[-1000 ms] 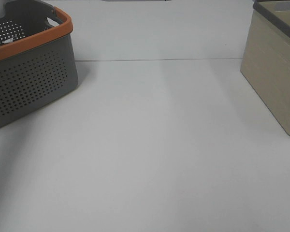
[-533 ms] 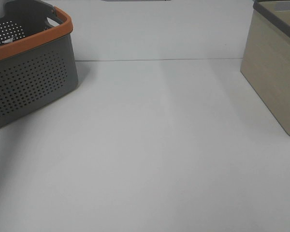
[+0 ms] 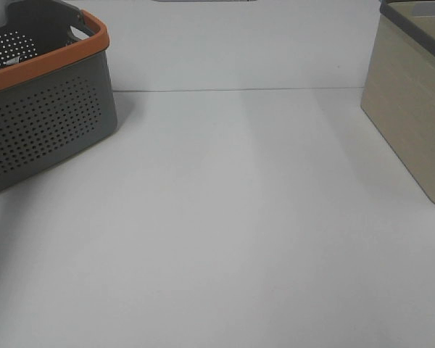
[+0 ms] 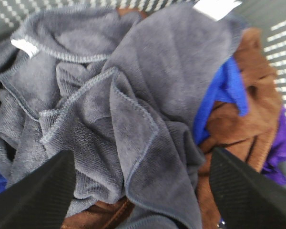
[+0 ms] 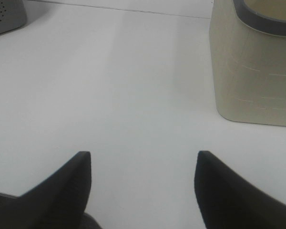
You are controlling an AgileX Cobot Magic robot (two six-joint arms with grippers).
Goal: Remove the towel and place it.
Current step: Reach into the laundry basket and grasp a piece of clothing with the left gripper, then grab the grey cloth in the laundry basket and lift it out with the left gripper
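Crumpled charcoal-grey towel (image 4: 133, 109), stitched edges, white tag (image 4: 25, 46)

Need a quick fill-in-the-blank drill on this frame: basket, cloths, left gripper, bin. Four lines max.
1. The basket has a rim coloured ____.
2. Between the towel and the brown cloth shows a strip of ____ cloth.
3. The left gripper has its jaws ____ above the towel.
4. In the exterior high view, the beige bin stands at the ____ edge.

Missing words: orange; blue; open; right.
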